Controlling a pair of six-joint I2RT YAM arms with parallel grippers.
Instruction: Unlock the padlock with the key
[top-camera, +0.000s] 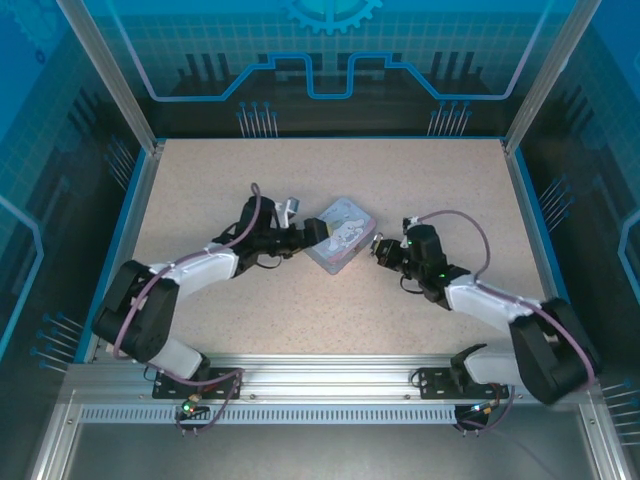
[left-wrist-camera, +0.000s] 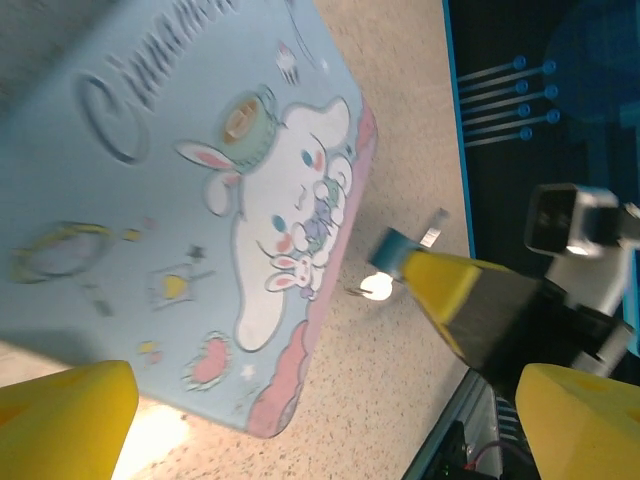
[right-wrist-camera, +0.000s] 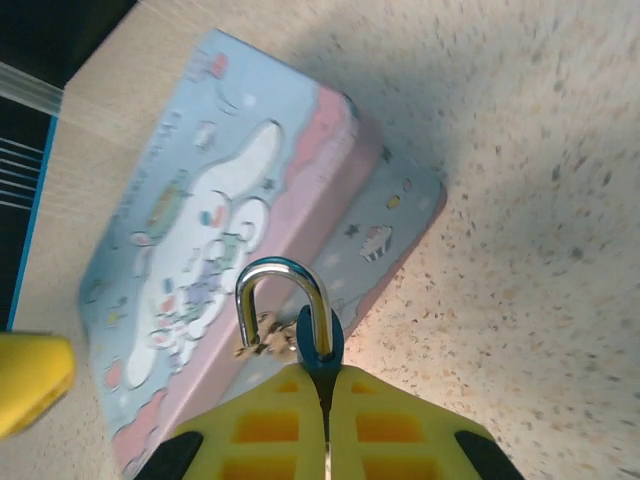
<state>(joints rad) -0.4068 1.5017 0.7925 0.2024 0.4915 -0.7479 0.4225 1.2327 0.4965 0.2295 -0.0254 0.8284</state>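
Observation:
My right gripper (right-wrist-camera: 322, 375) is shut on the padlock (right-wrist-camera: 320, 340), whose blue body stands edge-on between the yellow fingers. Its silver shackle arches up with the left leg hanging free of the body. From the left wrist the same padlock (left-wrist-camera: 393, 245) pokes out of the right gripper's finger, just off the tin's corner. A small thin metal piece (left-wrist-camera: 432, 228) shows beyond it; I cannot tell whether it is the key. My left gripper (left-wrist-camera: 325, 430) is open at the tin's left side (top-camera: 315, 235), holding nothing. The right gripper (top-camera: 378, 250) is at the tin's right corner.
The pale blue cartoon tin (top-camera: 340, 232) lies mid-table between both grippers, its lid facing up (left-wrist-camera: 150, 180) and its pink edge toward the right gripper (right-wrist-camera: 200, 230). Speckled tabletop (top-camera: 420, 180) spreads around it, bounded by blue rails and the front aluminium frame.

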